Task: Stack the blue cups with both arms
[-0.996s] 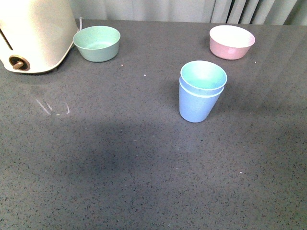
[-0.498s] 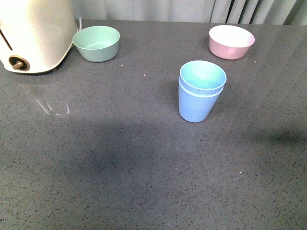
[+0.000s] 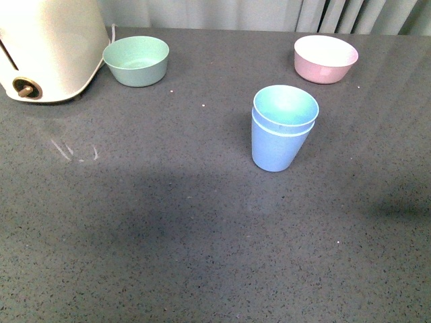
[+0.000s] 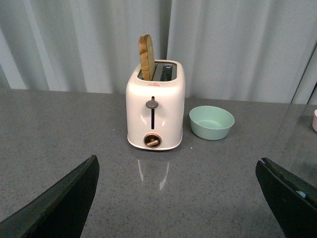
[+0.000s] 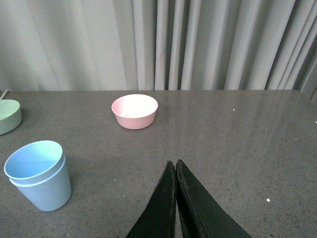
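Blue cups (image 3: 283,128) stand nested, one inside the other, upright on the grey speckled tabletop (image 3: 168,235), a little toward its right edge and nearer the far edge than the near one. From the front we see neither of our arms. Toward the far left corner sits a cream toaster (image 3: 50,47), with a mint-green bowl (image 3: 137,60) just beside it; a pink bowl (image 3: 325,58) rests near the far right corner, well apart from the cups.

Through the left wrist view we see the left gripper (image 4: 178,198) released, its two dark fingers (image 4: 64,198) spread wide, holding nothing. Beyond them stands the toaster (image 4: 155,106) with a slice of bread (image 4: 146,57) upright in one slot, and the green bowl (image 4: 212,122) beside it.

Through the right wrist view we find the right gripper (image 5: 176,198) clenched, fingers pressed together on nothing. The stacked cups (image 5: 38,173) stand off to one side of it, apart, the pink bowl (image 5: 134,111) further toward the curtains (image 5: 208,44).
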You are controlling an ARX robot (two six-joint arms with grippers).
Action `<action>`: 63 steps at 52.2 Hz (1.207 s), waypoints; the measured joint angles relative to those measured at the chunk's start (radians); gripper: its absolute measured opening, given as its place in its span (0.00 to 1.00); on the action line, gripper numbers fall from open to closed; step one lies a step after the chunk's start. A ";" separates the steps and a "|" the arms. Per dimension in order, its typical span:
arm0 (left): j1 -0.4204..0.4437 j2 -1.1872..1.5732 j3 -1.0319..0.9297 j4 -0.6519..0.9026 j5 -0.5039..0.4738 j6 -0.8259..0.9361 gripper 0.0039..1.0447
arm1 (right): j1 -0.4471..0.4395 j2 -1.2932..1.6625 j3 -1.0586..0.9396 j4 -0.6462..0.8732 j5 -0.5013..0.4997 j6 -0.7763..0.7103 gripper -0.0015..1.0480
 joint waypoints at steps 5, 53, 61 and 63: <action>0.000 0.000 0.000 0.000 0.000 0.000 0.92 | 0.000 -0.061 0.000 -0.059 0.000 0.000 0.02; 0.000 0.000 0.000 0.000 0.000 0.000 0.92 | 0.000 -0.505 0.000 -0.503 0.000 0.000 0.02; 0.000 0.000 0.000 0.000 0.000 0.000 0.92 | 0.000 -0.508 0.000 -0.505 0.000 0.000 0.02; 0.000 0.000 0.000 0.000 0.000 0.000 0.92 | 0.000 -0.508 0.000 -0.505 0.000 0.000 0.02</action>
